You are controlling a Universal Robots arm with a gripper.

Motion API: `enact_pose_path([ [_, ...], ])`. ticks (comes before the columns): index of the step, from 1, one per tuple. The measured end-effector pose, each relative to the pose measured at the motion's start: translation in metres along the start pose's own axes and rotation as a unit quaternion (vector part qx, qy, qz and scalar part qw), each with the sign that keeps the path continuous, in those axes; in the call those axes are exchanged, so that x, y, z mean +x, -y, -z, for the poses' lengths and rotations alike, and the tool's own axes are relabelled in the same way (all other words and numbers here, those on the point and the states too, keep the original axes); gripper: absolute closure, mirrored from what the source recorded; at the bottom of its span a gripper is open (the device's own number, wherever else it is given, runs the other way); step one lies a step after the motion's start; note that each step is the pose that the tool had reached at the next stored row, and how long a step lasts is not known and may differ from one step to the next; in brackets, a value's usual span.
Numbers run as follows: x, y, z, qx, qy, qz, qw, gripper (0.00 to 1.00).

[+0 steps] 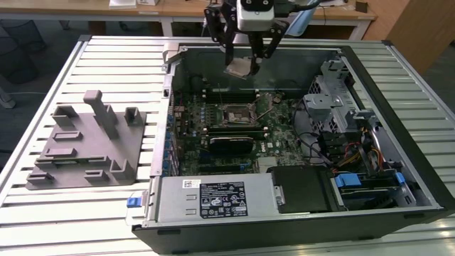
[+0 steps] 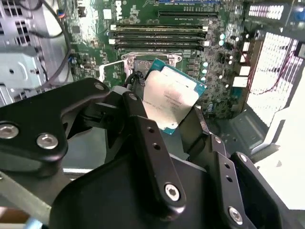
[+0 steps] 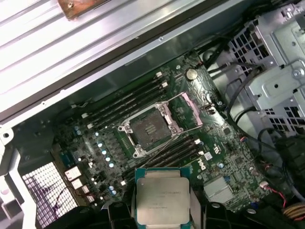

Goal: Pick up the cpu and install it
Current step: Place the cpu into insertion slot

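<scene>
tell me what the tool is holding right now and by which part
The tool holds the cpu, its fingers pinching two opposite edges of the chip, in the air over the open computer case.

You see the cpu [image 2: 170, 95]: a flat square chip, silver-grey lid, green rim, held tilted in the claw [image 1: 244, 65], aloft over the open computer case [image 1: 284, 232].

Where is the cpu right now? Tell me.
In the exterior view the cpu hangs between the jaws over the upper part of the open case, apart from the empty socket on the motherboard.
</scene>
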State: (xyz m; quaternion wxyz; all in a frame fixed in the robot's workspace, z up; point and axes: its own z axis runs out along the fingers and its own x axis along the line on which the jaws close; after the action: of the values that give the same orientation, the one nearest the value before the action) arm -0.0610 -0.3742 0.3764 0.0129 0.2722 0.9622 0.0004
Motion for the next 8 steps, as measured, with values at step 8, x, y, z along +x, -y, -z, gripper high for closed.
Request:
enact_pose_path([
  [8, 0.0002, -0.0005, -0.0016, 0.0008, 0.0012, -0.049, 0.9988, 0.46],
])
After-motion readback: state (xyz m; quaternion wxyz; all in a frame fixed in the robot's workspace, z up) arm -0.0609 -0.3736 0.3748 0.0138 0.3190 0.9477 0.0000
